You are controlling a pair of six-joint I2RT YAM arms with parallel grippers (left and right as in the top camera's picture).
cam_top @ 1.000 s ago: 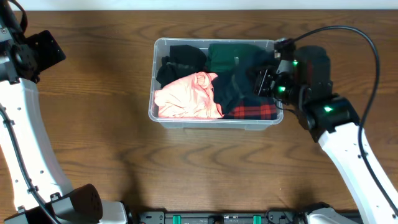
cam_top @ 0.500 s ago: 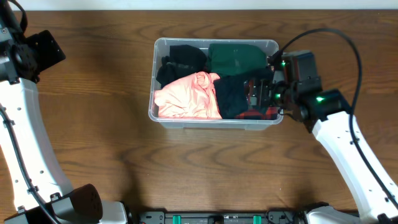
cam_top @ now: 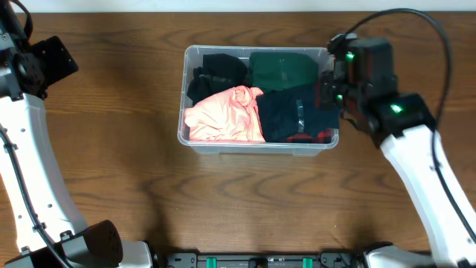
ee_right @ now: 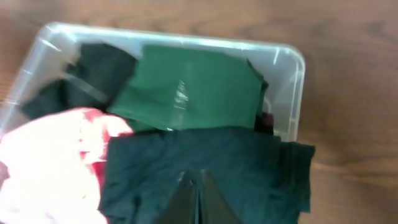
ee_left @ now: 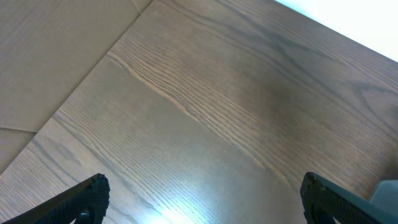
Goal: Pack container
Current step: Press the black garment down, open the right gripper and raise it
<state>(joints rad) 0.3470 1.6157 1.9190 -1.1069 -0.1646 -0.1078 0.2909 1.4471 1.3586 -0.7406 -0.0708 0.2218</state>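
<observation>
The container (cam_top: 253, 149) is a clear plastic bin at mid-table, full of clothes: a black piece (cam_top: 216, 71) at back left, a green one (cam_top: 281, 68) at the back, a salmon-pink one (cam_top: 227, 115) at front left, and a dark teal one (cam_top: 286, 115) at right. A red plaid edge (cam_top: 311, 136) shows in the front right corner. My right gripper (cam_top: 327, 93) is shut, just above the teal cloth (ee_right: 205, 155) at the bin's right end; its tips (ee_right: 196, 179) are pressed together. My left gripper (ee_left: 202, 199) is open and empty over bare wood, far left (cam_top: 52, 61).
The wooden table (cam_top: 111, 171) surrounds the bin. The bin's rim (ee_right: 186, 38) and right corner (ee_right: 297, 59) show in the right wrist view. The teal cloth's corner (ee_right: 301, 168) drapes over the bin's right wall. A pale table edge runs along the back.
My right gripper moved toward the back of the bin's right end. The teal cloth now covers most of the red plaid. The left arm has not moved.
</observation>
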